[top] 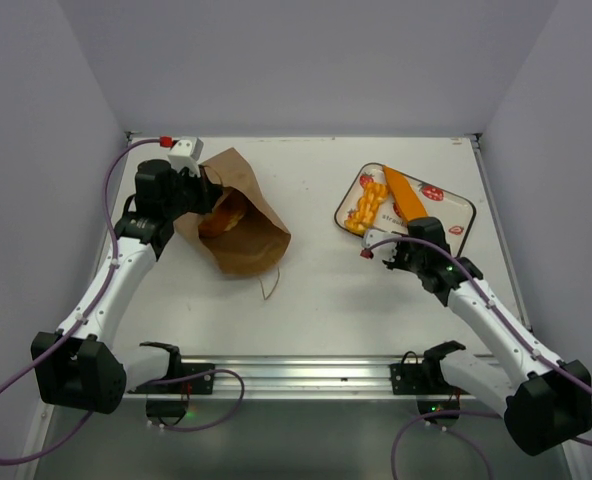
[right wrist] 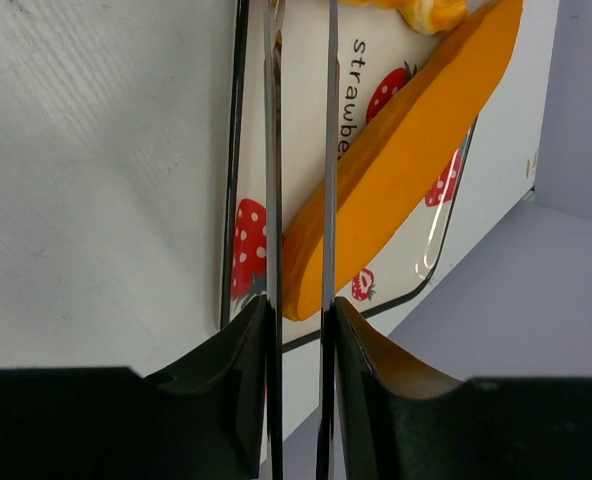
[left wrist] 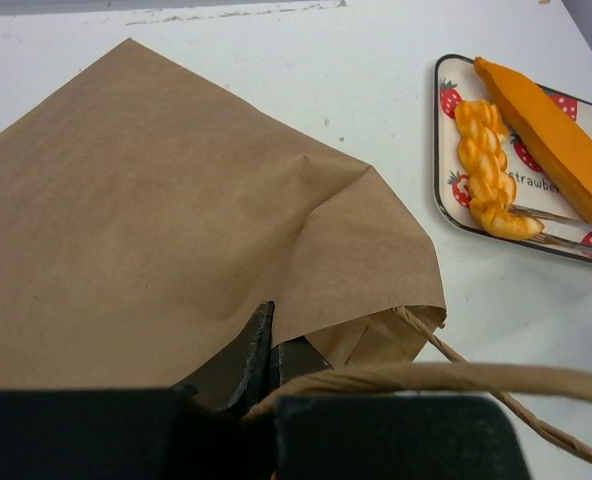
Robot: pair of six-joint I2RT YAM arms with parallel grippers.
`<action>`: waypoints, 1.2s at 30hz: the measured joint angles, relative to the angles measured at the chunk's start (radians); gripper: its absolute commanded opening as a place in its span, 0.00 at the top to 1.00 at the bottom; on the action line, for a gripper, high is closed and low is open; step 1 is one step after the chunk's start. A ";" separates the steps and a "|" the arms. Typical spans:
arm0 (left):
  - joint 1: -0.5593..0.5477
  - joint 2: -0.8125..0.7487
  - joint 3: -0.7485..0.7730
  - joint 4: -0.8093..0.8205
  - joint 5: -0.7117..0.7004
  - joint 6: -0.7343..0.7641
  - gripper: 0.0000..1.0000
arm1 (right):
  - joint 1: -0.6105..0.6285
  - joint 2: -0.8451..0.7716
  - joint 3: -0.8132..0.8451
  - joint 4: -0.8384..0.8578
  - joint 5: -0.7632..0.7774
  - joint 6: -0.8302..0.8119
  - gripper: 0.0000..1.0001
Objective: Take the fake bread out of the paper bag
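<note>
The brown paper bag (top: 246,225) lies on its side at the left, mouth toward my left arm. A golden piece of fake bread (top: 224,216) shows inside the mouth. My left gripper (top: 208,190) is shut on the bag's (left wrist: 156,200) upper rim; its fingers (left wrist: 259,345) pinch the paper. A long baguette (top: 406,195) and a braided piece (top: 366,208) lie on the strawberry-print tray (top: 458,218). My right gripper (top: 381,248) is partly open around metal tongs (right wrist: 273,150), whose two arms reach over the tray (right wrist: 248,240) beside the baguette (right wrist: 396,170).
The bag's string handle (left wrist: 426,378) crosses right in front of the left wrist camera; another loop (top: 269,285) trails on the table. The tray sits at the back right near the side wall. The tong tips (left wrist: 561,218) lie by the braided piece (left wrist: 486,165).
</note>
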 measured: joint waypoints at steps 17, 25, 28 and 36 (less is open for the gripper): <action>0.000 0.001 0.000 0.000 0.001 0.000 1.00 | -0.001 -0.067 0.052 -0.091 -0.071 0.097 0.52; 0.000 0.001 0.000 0.000 0.005 0.000 1.00 | -0.001 -0.127 0.147 -0.180 -0.160 0.157 0.54; 0.000 0.001 0.000 0.000 0.009 0.000 1.00 | -0.001 -0.145 0.170 -0.225 -0.196 0.172 0.57; 0.000 0.004 0.000 0.000 0.034 -0.001 1.00 | 0.001 -0.143 0.341 -0.398 -0.418 0.220 0.61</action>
